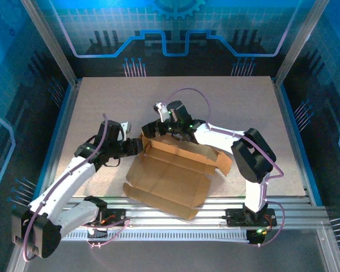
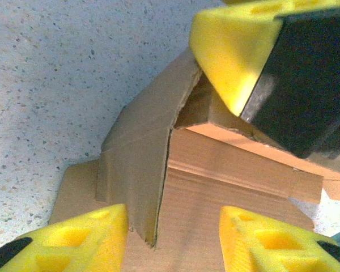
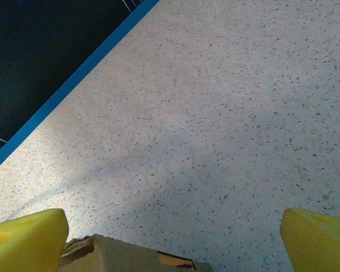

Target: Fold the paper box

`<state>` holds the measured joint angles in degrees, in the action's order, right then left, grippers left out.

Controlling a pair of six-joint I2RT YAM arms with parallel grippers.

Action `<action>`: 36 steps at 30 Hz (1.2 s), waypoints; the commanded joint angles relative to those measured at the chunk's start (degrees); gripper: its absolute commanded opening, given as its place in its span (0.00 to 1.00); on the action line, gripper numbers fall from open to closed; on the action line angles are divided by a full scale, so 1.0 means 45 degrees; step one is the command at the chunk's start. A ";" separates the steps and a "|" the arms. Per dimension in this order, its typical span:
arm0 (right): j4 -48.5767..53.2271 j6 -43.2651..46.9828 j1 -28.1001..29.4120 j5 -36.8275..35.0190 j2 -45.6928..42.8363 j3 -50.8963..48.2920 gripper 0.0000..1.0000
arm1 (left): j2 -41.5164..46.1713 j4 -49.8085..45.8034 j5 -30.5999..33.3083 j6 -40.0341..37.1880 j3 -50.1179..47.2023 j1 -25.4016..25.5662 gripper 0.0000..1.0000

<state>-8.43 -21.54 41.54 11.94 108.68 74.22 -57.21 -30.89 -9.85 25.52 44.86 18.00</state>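
The paper box lies in the middle of the table as a brown cardboard sheet, its back wall and left end flap raised. My left gripper is at the box's rear left corner. In the left wrist view its yellow fingers stand apart around the upright corner flap, whose edge sits close to the left finger without being clamped. My right gripper hovers just above the same corner, and one of its yellow fingers shows there. It is open wide over the top edge of the cardboard.
Both arms reach in from the metal rail at the near edge. The speckled tabletop stretches behind the box to a blue border at the back left. The box's near flap overhangs the rail.
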 commanded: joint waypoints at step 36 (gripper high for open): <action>0.0613 -0.0436 -0.0142 0.0835 -0.0118 -0.0687 0.95 | -0.1003 0.6803 -0.2358 -0.0749 -0.3543 -0.1777 0.66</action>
<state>-9.04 -22.92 41.43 14.50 108.05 72.95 -60.82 -5.32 -17.63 24.88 29.61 8.88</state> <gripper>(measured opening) 0.946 0.654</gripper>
